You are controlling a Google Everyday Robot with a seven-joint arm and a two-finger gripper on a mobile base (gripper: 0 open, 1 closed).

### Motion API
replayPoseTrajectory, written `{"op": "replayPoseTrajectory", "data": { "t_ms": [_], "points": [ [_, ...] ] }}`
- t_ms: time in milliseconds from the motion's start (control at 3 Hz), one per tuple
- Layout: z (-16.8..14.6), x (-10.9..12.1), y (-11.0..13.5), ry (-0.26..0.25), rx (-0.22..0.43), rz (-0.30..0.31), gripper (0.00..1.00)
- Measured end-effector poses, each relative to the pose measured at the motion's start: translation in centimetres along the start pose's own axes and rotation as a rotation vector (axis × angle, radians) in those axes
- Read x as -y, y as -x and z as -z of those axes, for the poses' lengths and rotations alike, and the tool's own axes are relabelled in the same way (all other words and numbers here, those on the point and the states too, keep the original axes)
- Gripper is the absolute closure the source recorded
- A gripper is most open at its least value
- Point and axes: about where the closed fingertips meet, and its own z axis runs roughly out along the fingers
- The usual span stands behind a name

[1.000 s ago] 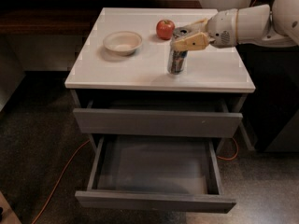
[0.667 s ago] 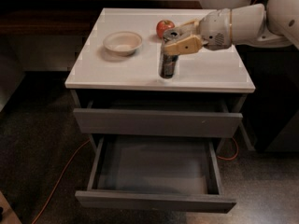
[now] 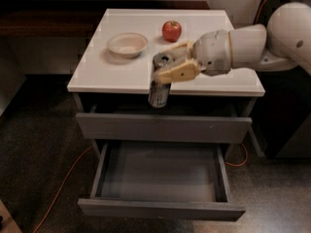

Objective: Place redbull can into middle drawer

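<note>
The redbull can (image 3: 158,93), slim and silver with a metal top, hangs upright in my gripper (image 3: 164,65), which is shut on its upper part. The can is just past the front edge of the white tabletop (image 3: 209,30), over the drawers. The middle drawer (image 3: 160,208) is pulled wide open below, a wide shallow grey box with nothing in it. Above it a grey drawer front (image 3: 194,127) sticks out only slightly. My white arm (image 3: 243,47) reaches in from the right.
A red apple (image 3: 171,30) and a white bowl (image 3: 127,44) stand on the tabletop behind the can. An orange cable (image 3: 63,186) lies on the dark floor on the left. A dark unit (image 3: 289,120) stands to the right of the cabinet.
My gripper has carried the can from the middle of the tabletop toward the front and past its edge, so it now hangs over the drawers.
</note>
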Motion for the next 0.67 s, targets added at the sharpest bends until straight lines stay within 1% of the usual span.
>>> {"op": "replayPoseTrajectory", "data": {
  "t_ms": [333,667],
  "points": [
    [-0.7,-2.9,-2.7,-0.008,-0.009,-0.041,1.00],
    [-1.1,-4.6,-7.5,-0.053,-0.056,-0.069,1.00]
  ]
}}
